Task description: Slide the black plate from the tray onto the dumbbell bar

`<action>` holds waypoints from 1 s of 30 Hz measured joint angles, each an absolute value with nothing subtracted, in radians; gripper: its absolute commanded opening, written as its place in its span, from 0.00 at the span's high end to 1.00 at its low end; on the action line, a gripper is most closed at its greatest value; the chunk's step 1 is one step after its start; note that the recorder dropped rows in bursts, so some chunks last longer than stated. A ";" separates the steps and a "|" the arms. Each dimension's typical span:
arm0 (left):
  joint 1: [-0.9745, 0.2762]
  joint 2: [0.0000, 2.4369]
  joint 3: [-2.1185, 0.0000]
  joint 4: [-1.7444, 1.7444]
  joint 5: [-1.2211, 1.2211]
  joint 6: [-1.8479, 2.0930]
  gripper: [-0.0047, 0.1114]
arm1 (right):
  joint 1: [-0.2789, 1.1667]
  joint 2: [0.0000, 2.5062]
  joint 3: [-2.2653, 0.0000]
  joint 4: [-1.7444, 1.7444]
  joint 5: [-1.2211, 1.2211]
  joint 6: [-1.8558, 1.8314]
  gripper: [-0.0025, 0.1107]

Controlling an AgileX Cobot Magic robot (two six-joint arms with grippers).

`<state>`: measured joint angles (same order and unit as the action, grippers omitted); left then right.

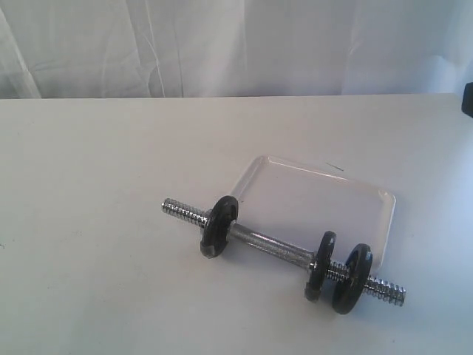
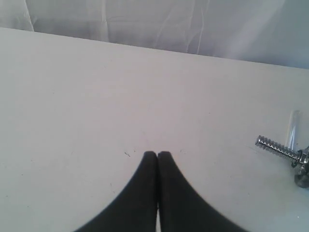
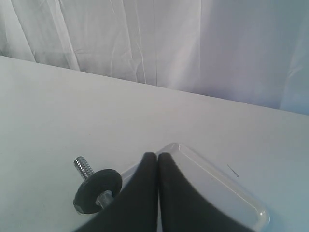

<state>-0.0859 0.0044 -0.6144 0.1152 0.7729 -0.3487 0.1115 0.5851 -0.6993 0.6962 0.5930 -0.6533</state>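
Observation:
The dumbbell bar [image 1: 270,244] lies on the white table in front of the tray [image 1: 318,196], which holds nothing. Three black discs are threaded on the bar: one near its left end [image 1: 218,225] and two close together near its right end [image 1: 321,265] [image 1: 351,277]. I cannot tell which of them is the black plate. My left gripper [image 2: 157,153] is shut and empty over bare table, with the bar's threaded end [image 2: 277,147] off to one side. My right gripper [image 3: 157,154] is shut and empty above the tray [image 3: 222,193], beside the bar's left disc [image 3: 96,189].
A white curtain [image 1: 236,44] hangs behind the table's far edge. A small dark object [image 1: 467,100] shows at the right border of the exterior view. Neither arm appears in that view.

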 measured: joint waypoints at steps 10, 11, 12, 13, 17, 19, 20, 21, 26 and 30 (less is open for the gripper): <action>-0.086 0.007 -0.119 -0.020 0.129 -0.143 0.96 | 0.111 0.585 -0.699 0.696 0.593 -0.653 0.98; -0.086 0.005 -0.085 -0.026 0.127 -0.142 0.96 | 0.111 0.585 -0.699 0.696 0.593 -0.653 0.98; -0.086 0.005 -0.060 -0.030 0.124 -0.140 0.96 | 0.111 0.585 -0.699 0.696 0.593 -0.653 0.98; -0.086 0.005 -0.029 -0.033 0.122 -0.138 0.96 | 0.111 0.585 -0.699 0.696 0.593 -0.653 0.98; -0.086 0.005 -0.006 -0.040 0.186 -0.100 0.96 | 0.111 0.585 -0.699 0.696 0.593 -0.653 0.98; -0.086 0.005 -0.004 -0.044 0.213 -0.070 0.96 | 0.111 0.585 -0.699 0.696 0.593 -0.653 0.98; -0.084 0.005 -0.004 -0.045 0.215 -0.062 0.96 | 0.111 0.585 -0.699 0.696 0.593 -0.653 0.98; -0.080 0.005 -0.004 -0.048 0.217 -0.058 0.96 | 0.111 0.585 -0.699 0.696 0.593 -0.653 0.98; -0.066 0.005 -0.004 -0.056 0.214 -0.051 0.96 | 0.111 0.585 -0.699 0.696 0.593 -0.653 0.98; -0.066 0.005 -0.004 -0.058 0.210 -0.051 0.96 | 0.111 0.585 -0.699 0.696 0.593 -0.653 0.98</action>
